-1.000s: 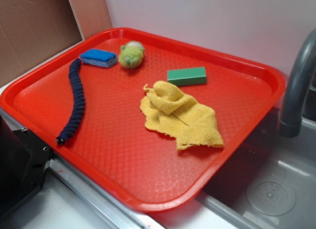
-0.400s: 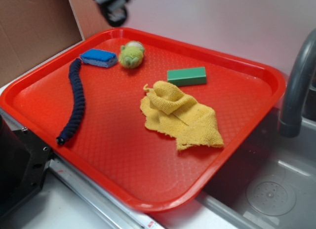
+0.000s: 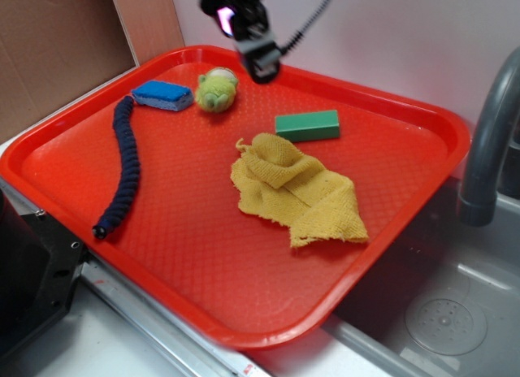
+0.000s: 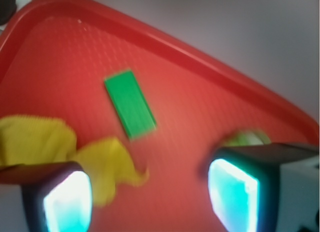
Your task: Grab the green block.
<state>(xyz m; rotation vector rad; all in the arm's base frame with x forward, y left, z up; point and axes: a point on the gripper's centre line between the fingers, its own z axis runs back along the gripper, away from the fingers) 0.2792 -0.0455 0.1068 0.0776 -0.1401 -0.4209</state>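
The green block [image 3: 307, 125] lies flat on the red tray [image 3: 406, 109], towards its back right, just beyond the yellow cloth [image 3: 296, 188]. In the wrist view the green block [image 4: 130, 103] shows ahead of the fingers, slanted. My gripper [image 3: 258, 64] hangs in the air over the tray's back rim, left of the block and right of the yellow-green plush toy [image 3: 216, 89]. Its jaws stand wide apart in the wrist view, my gripper [image 4: 150, 199] open with a corner of the yellow cloth showing between the glowing pads [image 4: 232, 197].
A blue sponge [image 3: 162, 94] and a dark blue braided rope [image 3: 126, 166] lie at the tray's left. A grey faucet [image 3: 487, 141] rises at the right over a metal sink [image 3: 439, 312]. A brown cardboard wall [image 3: 57, 44] stands at the left.
My gripper has come in from the upper left and moved right and down, now over the tray's back rim. The objects on the tray have not moved.
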